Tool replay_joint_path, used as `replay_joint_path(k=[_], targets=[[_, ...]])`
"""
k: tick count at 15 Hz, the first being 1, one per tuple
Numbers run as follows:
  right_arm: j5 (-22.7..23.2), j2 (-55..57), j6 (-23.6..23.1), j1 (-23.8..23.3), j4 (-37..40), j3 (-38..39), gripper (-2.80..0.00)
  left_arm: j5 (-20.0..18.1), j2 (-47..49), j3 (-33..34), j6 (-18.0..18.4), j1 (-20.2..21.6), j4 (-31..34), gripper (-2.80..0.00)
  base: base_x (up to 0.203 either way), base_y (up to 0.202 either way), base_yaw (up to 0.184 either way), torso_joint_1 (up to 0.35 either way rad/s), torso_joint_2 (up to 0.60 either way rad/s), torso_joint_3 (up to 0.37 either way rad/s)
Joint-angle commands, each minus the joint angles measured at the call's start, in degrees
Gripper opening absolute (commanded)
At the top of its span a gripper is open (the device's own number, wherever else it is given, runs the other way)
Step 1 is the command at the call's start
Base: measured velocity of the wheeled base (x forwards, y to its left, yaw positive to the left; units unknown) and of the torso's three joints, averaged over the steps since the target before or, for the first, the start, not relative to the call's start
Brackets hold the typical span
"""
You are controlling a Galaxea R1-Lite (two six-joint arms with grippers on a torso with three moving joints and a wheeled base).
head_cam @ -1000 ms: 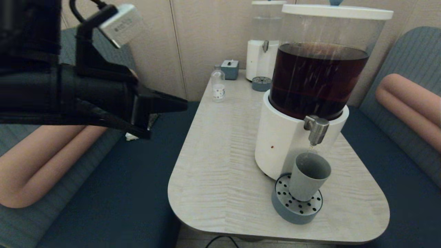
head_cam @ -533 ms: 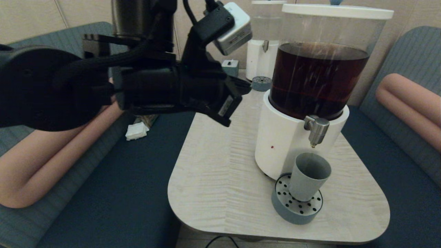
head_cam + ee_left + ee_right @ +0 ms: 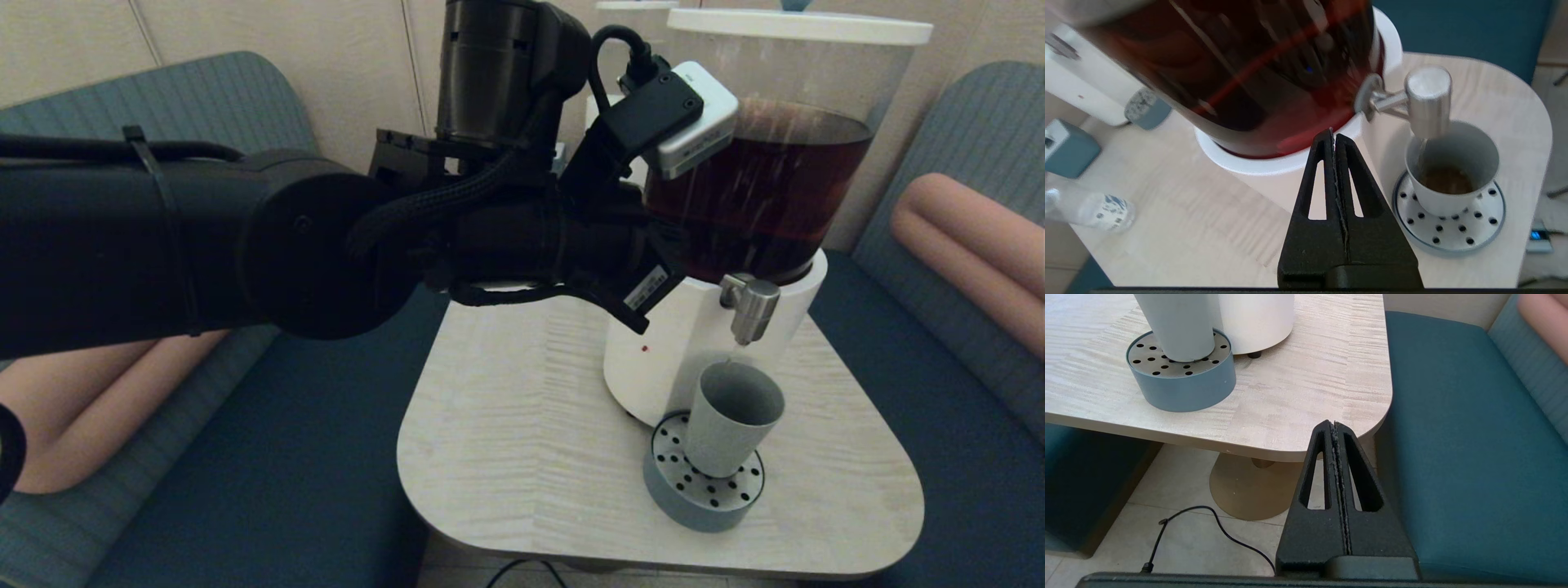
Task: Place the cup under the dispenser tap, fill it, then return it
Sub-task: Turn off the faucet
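Note:
The grey-blue cup (image 3: 729, 416) stands upright on the perforated drip tray (image 3: 665, 490), directly below the brushed-steel dispenser tap (image 3: 749, 306). In the left wrist view brown liquid lies in the bottom of the cup (image 3: 1453, 179), and a thin streak runs down from the tap (image 3: 1427, 98) into it. My left arm (image 3: 522, 237) reaches across the table to the dispenser. Its left gripper (image 3: 1333, 132) is shut and empty, close to the tank's lower rim and left of the tap. My right gripper (image 3: 1333, 424) is shut and empty, low beside the table's near right corner.
The large dispenser (image 3: 767, 188) holds dark brown liquid on a white base. A smaller clear-tank dispenser (image 3: 1090, 102), a blue box (image 3: 1065, 149) and a small clear bottle (image 3: 1090, 208) are at the table's far end. Blue benches (image 3: 1453, 457) flank the table (image 3: 522, 441). A cable (image 3: 1216, 526) lies on the floor.
My left arm has swung from the left side across the table to the dispenser, its gripper now near the tank. The cup has stayed on the drip tray.

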Motion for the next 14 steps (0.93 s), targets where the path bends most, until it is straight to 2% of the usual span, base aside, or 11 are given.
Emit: replay_joint_path(k=[1, 7, 14], targets=[[0.0, 0.0, 0.0, 0.0, 0.0, 0.1, -2.80, 0.3, 0.1, -0.3, 0.2, -0.3, 0.8, -2.80, 0.000, 0.000, 0.000, 0.000, 0.00, 0.000], [0.0, 0.0, 0.0, 0.0, 0.0, 0.1, -2.80, 2.7, 1.6, -0.7, 1.2, -0.7, 3.5, -2.80, 0.000, 0.000, 0.000, 0.000, 0.00, 0.000], [0.0, 0.0, 0.0, 0.0, 0.0, 0.1, -2.80, 2.8, 6.5, -6.0, 1.2, -0.7, 4.8, -2.80, 0.000, 0.000, 0.000, 0.000, 0.00, 0.000]])
